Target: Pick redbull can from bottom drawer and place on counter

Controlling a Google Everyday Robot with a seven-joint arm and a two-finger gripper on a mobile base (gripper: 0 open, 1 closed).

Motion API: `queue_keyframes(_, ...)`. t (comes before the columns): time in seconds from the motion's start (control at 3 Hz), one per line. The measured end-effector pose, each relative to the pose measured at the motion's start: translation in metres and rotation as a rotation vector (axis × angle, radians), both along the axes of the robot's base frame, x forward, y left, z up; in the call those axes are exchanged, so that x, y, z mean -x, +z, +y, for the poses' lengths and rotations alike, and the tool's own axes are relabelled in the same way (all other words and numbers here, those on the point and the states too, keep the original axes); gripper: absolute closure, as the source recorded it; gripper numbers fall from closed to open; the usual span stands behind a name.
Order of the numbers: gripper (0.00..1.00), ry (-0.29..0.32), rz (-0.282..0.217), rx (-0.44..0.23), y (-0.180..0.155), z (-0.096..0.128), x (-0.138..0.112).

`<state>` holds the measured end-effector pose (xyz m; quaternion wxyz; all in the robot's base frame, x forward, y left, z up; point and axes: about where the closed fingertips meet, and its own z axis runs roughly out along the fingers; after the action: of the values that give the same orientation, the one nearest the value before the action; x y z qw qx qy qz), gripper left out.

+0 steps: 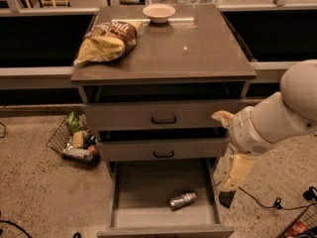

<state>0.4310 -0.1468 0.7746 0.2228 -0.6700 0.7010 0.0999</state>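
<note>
The redbull can lies on its side in the open bottom drawer, right of the middle and near the front. My gripper hangs at the end of the white arm, just outside the drawer's right wall, above and to the right of the can, and nothing shows in it. The counter is the grey-brown top of the cabinet.
A chip bag lies at the counter's left and a white bowl stands at its back. The two upper drawers stand slightly open. A wire basket of items sits on the floor at the left. Cables lie at the right.
</note>
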Motion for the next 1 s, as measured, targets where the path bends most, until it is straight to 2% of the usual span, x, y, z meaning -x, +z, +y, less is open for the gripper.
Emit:
queue_keyframes(0.33, 0.00, 0.071, -0.006, 0.003, -0.045, 0.004, -0.011)
queue_keyframes(0.67, 0.00, 0.157, -0.033, -0.065, -0.097, 0.006, -0.021)
queue_keyframes(1.0, 0.00, 0.234, -0.042, -0.187, -0.154, 0.010, -0.028)
